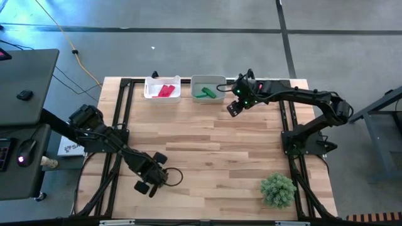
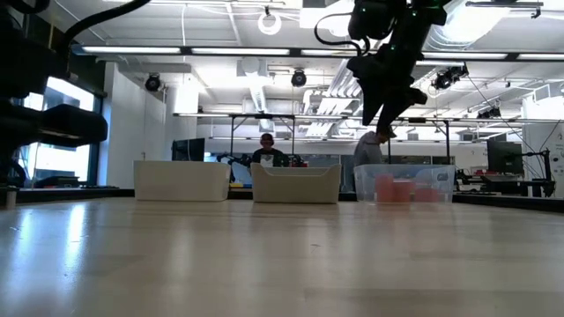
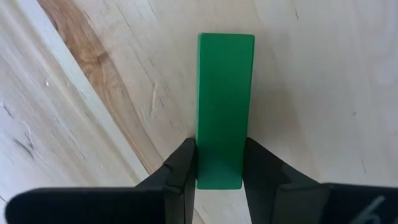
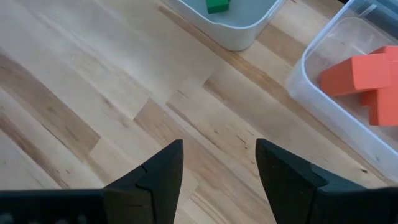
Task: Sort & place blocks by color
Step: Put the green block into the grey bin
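Green block (image 3: 224, 106), an oblong bar, lies on the wooden table (image 1: 213, 150) near its front left, pinched between the left gripper's (image 3: 219, 163) fingers. Farther right, near the bins at the back edge, the right gripper (image 4: 219, 163) hangs with fingers apart, empty.

High view: straight down over the whole pale wooden-plank bench (image 1: 213, 144) and both arms. Low view: level with the benchtop, facing across it to the bins and room behind. Left wrist view: pressed close above the planks, past its own fingers. Right wrist view: higher, slanting down on the pale rectangular plastic bin (image 4: 239, 25), shared with high (image 1: 208, 90) and low (image 2: 295, 183) views.
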You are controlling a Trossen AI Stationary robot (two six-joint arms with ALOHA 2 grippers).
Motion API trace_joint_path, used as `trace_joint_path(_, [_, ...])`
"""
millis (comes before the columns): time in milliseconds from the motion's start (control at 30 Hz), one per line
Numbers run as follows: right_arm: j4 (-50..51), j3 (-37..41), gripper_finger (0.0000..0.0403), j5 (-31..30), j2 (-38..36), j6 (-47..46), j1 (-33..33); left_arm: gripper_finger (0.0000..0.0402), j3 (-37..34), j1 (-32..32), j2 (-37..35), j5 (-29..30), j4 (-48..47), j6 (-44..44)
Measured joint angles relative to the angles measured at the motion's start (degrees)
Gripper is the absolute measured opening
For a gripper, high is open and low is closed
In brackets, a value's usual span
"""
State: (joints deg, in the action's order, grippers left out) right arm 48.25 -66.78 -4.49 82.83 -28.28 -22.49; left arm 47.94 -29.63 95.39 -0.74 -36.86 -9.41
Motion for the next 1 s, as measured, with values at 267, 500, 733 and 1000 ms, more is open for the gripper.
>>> trace_joint_path(267, [-0.1, 0.0, 0.0190, 0.5, 0.0, -0.3, 0.2, 0.0072, -0.3, 3.4, -2.3, 1.7, -1.0, 1.6])
trace_joint_path(500, [-1.5, 0.0, 0.0190, 0.5, 0.0, -1.7, 0.2, 0.0072, -0.3, 10.1, -7.9, 6.2, -0.2, 4.0])
trace_joint_path(733, [-4.3, 0.0, 0.0190, 1.2, 0.0, -1.4, 0.0, 0.0072, -0.2, 17.8, -11.5, 8.9, 0.1, 8.7])
trace_joint_path(1000, [-9.8, 0.0, 0.0190, 1.4, 0.0, -1.4, 0.0, 0.0072, -0.2, 26.7, -13.8, 12.2, 1.6, 11.2])
